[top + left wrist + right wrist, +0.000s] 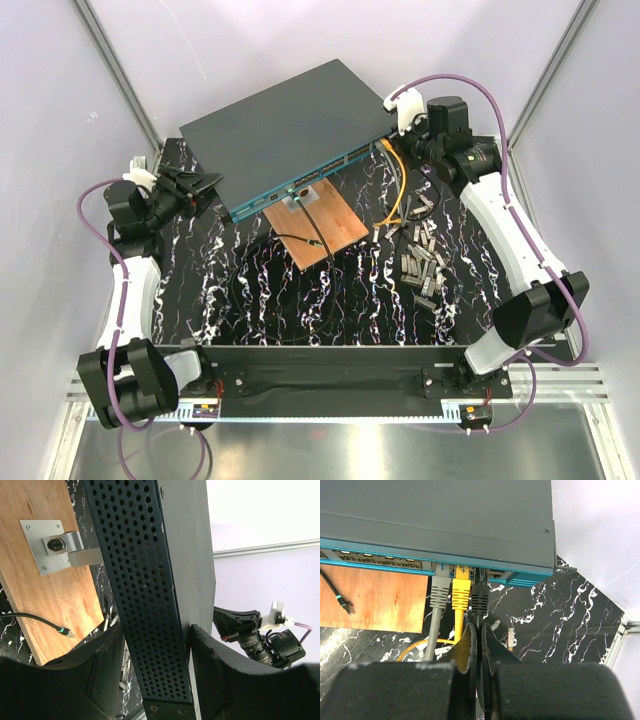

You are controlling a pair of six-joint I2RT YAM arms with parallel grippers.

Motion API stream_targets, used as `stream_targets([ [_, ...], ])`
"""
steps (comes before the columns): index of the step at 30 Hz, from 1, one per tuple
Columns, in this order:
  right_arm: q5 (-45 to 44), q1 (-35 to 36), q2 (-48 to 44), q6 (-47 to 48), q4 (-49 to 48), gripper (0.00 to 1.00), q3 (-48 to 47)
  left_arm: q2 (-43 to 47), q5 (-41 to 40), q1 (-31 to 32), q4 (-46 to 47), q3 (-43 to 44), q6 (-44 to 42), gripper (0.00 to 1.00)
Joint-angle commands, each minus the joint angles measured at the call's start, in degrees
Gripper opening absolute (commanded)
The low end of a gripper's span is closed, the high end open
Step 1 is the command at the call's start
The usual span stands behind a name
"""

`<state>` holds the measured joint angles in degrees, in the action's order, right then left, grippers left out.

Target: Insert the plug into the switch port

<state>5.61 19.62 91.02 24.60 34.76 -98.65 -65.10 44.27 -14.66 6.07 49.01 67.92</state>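
The switch [290, 125] is held up above the table, dark grey on top with a teal front edge [380, 562] of ports. My right gripper [479, 635] is at the right end of that edge [395, 143]. It is shut on a black cable just behind the black plug [480, 600], which sits in a port beside a yellow plug [461, 592] and a grey plug [439, 592]. My left gripper [212, 188] straddles the switch's front left corner. Its perforated side [145, 580] lies between the fingers, and one finger [220, 670] touches the grey top.
A wooden board [322, 228] with a metal bracket [55, 545] lies under the switch's front edge. A loose black cable with a teal tip [60, 630] lies on it. Several loose connectors [422, 255] are scattered right of the board. A yellow cable [400, 185] loops down from the switch.
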Motion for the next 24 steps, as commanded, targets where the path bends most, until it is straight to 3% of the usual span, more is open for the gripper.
stream_targets([
  [1,1.60,0.95,0.03,-0.43,-7.34,0.00,-2.68,-2.22,-0.50,3.67,6.59,-0.23,-1.04,0.00],
  [15,2.04,1.04,3.37,-1.75,-7.52,0.00,-4.53,-2.93,0.20,3.85,5.36,0.73,-2.35,0.00],
  [24,3.62,1.21,4.77,-2.98,-4.97,0.00,-10.59,-3.45,0.03,4.11,5.27,1.08,-2.53,0.00],
])
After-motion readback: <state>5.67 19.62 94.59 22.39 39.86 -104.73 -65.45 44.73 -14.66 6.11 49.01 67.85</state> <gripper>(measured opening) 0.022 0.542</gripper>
